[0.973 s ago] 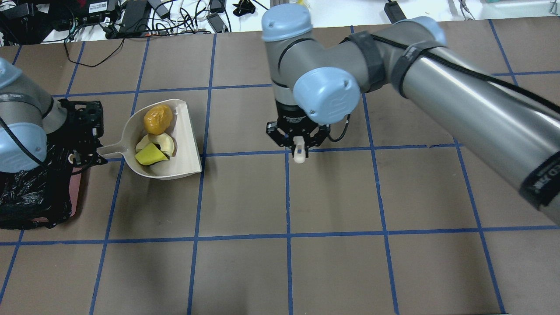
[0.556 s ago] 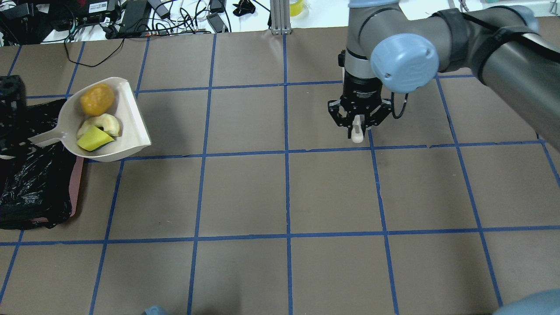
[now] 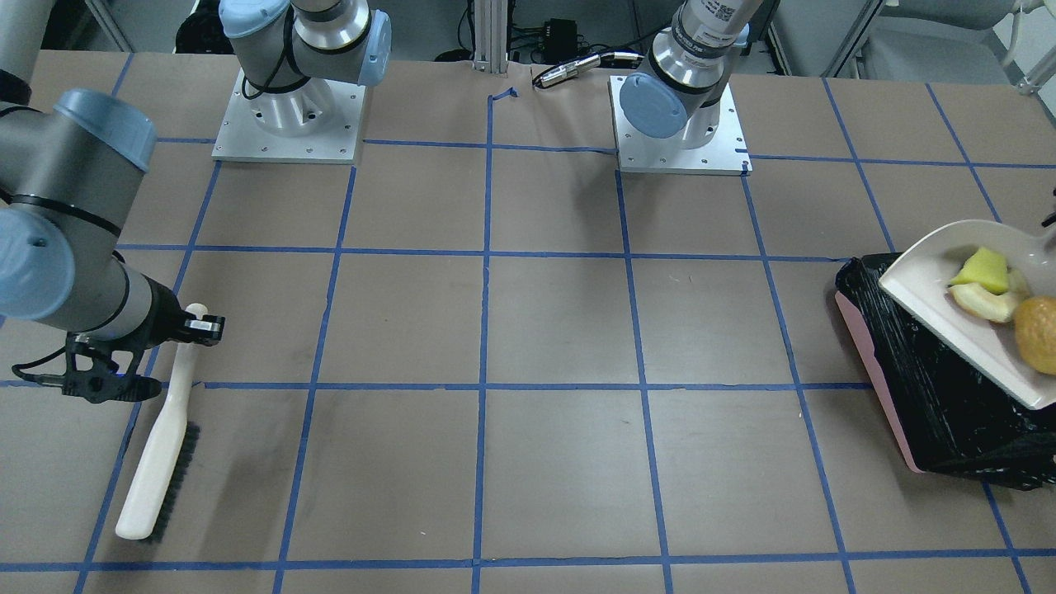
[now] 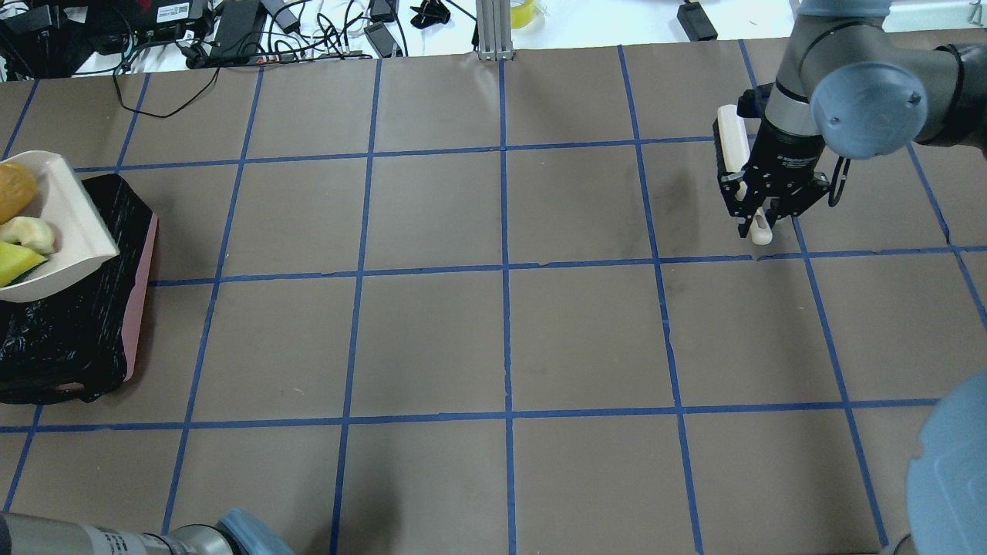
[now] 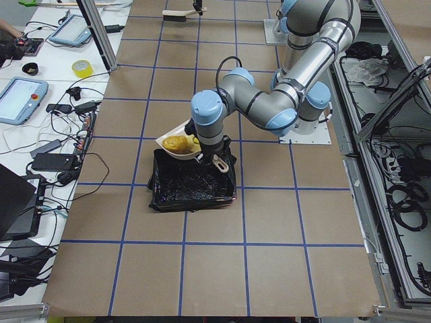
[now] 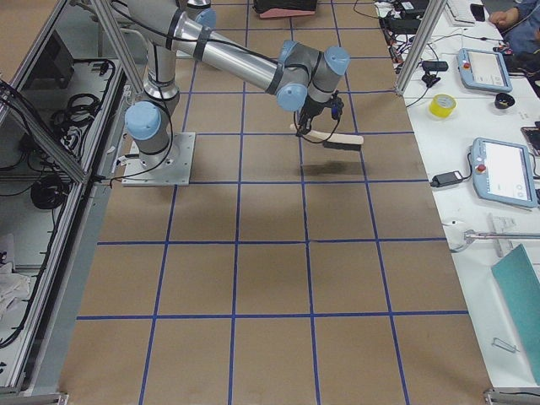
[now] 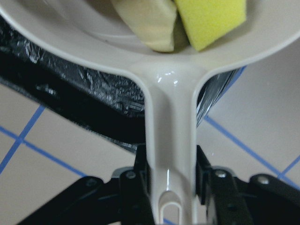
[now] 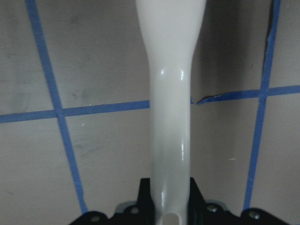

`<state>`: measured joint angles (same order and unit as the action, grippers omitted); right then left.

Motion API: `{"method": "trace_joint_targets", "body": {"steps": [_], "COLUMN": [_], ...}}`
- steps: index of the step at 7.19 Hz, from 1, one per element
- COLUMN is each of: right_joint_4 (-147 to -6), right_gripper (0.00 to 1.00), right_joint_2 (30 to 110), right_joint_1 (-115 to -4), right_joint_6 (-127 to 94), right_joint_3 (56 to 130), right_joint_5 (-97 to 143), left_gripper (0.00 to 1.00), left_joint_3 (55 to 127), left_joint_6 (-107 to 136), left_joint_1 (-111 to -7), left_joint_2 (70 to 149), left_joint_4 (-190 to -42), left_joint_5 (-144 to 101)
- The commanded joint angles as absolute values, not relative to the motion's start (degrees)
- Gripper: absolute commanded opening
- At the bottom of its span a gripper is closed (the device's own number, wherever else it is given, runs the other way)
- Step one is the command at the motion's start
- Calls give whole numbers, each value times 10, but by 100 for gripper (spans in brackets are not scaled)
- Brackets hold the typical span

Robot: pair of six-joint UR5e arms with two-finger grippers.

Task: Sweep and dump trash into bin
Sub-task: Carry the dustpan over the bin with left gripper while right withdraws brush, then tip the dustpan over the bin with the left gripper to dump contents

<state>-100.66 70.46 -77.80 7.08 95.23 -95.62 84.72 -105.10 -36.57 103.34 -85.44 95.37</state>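
The cream-white dustpan (image 4: 65,223) hangs over the bin (image 4: 77,331), a pink tub lined with a black bag. In the pan lie the trash pieces: the tan-orange lump (image 3: 1038,334), the cream crescent slice (image 3: 982,303) and the yellow-green wedge (image 3: 982,268). My left gripper (image 7: 169,176) is shut on the dustpan handle (image 7: 169,131); it is outside the overhead view. My right gripper (image 4: 759,212) is shut on the handle of a cream brush (image 3: 157,462) at the far right, bristles well above the table.
Cables and power bricks (image 4: 231,31) line the table's far edge beside an aluminium post (image 4: 487,27). The two arm bases (image 3: 289,115) (image 3: 681,124) stand on the robot's side. Blue tape grid lines cross the brown table (image 4: 501,339).
My left arm has carried the loaded dustpan leftwards to above the bin. My right arm has moved the brush rightwards, away from the middle of the table.
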Motion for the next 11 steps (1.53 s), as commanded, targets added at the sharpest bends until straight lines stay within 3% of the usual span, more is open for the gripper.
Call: {"method": "trace_joint_targets", "body": {"steps": [1,4,8,9,11], "right_joint_4": [-1054,-1062,-1085,-1085,-1088], "right_gripper": [0,0,0,8,35], "right_joint_2": [677,675,672,671,667], "right_joint_1": [-733,-720,-708,-708,-708], "right_joint_6": [152,171,173,173,174], "right_joint_3": [955,967,983,983,983], "right_joint_5": [-986,-989,-1001,-1008,-1007], "left_gripper": [14,14,12,12,12], "left_joint_3": [788,786,901,917,923], "left_joint_6": [-1131,-1304,-1312,-1318,-1323], "left_joint_1": [-345,-365,-465,-474,-482], "left_joint_2": [1070,1078,1039,1033,1029], "left_joint_4": [-825,-658,-485,-454,-434], "left_joint_5": [1051,1140,1235,1257,1266]}}
